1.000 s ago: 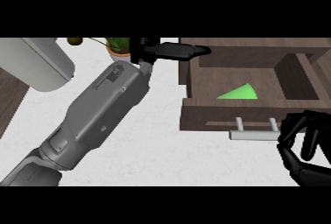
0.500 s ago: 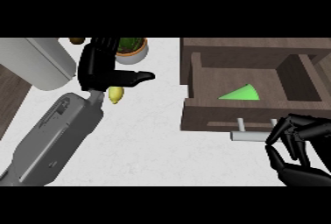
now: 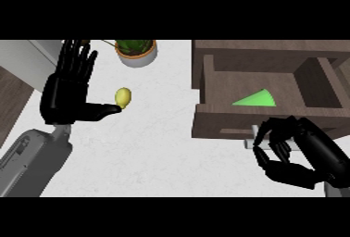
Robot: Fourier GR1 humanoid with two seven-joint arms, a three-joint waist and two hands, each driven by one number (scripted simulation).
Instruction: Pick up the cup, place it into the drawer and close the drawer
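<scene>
The green cup (image 3: 256, 99) lies inside the open wooden drawer (image 3: 226, 121) at the right. My right hand (image 3: 295, 152) is at the drawer's front, fingers curled over the pale handle (image 3: 250, 141), which mostly hides under them. At the left, well away from the drawer, my left hand (image 3: 67, 95) is open with fingers pointing up and thumb out to the right, holding nothing.
A small yellow fruit (image 3: 123, 96) lies on the white counter (image 3: 150, 152) just off my left thumb. A potted plant (image 3: 137, 49) stands at the back. A grey appliance (image 3: 31, 50) is at the top left; the counter's left edge (image 3: 17, 109) runs beside my left forearm.
My left arm pulled back from the drawer to the left and its hand now stands open. My right hand moved up and left onto the drawer handle and curled over it.
</scene>
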